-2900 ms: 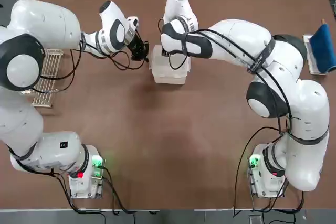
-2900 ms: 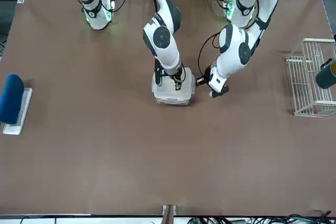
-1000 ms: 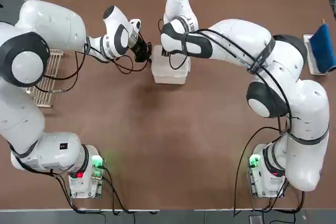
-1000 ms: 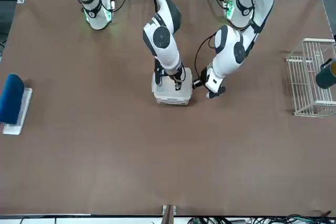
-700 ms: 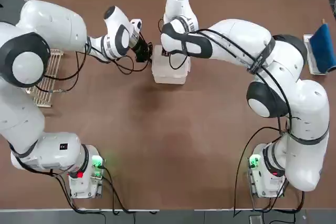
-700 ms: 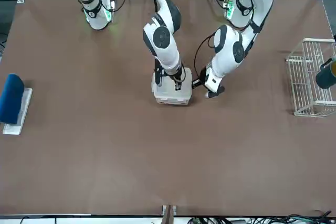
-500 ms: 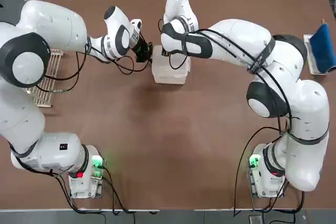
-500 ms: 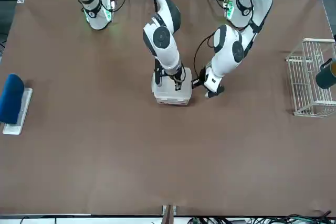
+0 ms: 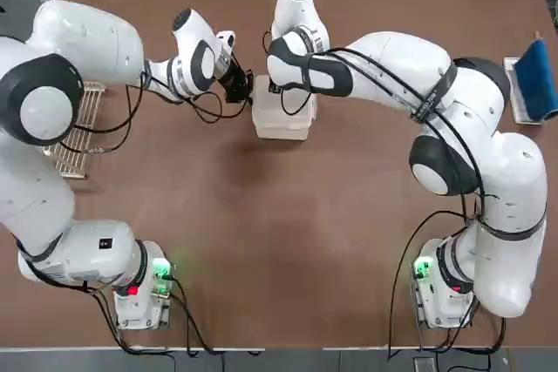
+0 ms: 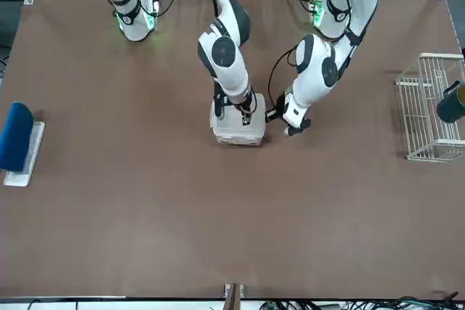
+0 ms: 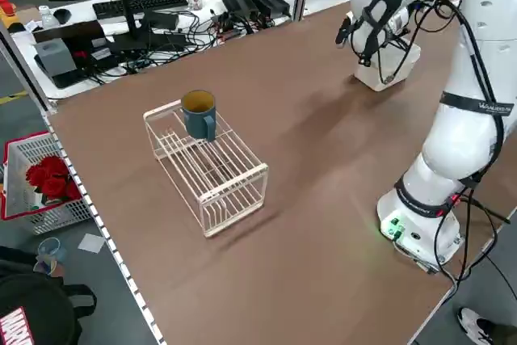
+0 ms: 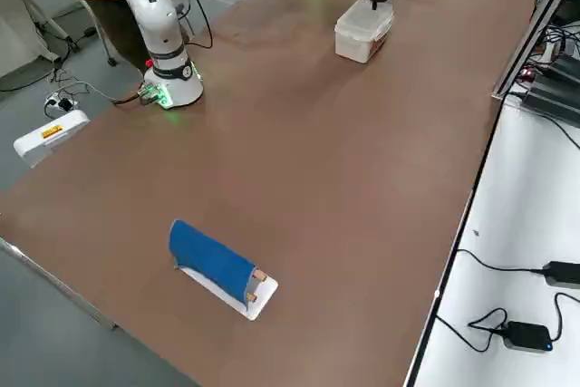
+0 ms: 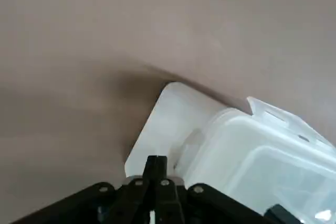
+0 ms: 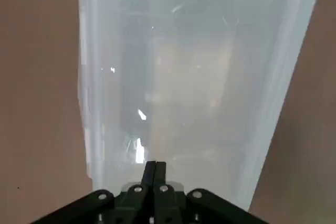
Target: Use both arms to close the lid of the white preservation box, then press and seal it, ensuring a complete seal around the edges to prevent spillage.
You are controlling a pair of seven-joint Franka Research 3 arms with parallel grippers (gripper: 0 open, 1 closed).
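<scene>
Top view: the left gripper [image 9: 243, 93] is at the left-arm side of the white preservation box [image 9: 281, 125], and the right gripper [image 9: 279, 91] is over the box. The box stands on the brown worktop [image 9: 261, 259], on the far side from the arms' bases.

In the left wrist view the left gripper's fingers [image 13: 155, 174] are closed together, with nothing between them; their tips appear against the box's pale wall, though contact is hard to judge from here.

In the right wrist view the right gripper's fingers [image 14: 160, 174] are also pressed together, empty, over the lid [image 14: 194, 72], which lies across the box beneath them. Whether the tips touch the lid, I cannot tell. Flaps [image 13: 286, 120] show along one side of the box; whether the edges are fully sealed cannot be made out.

Well apart from the left gripper, toward the left-arm side, is a white wire rack [image 11: 212, 171] with a blue-green mug [image 11: 199, 114] on it. Well apart from the right gripper, on its other side, a blue cover [image 12: 211, 260] lies over a white tray [image 12: 263, 296].
</scene>
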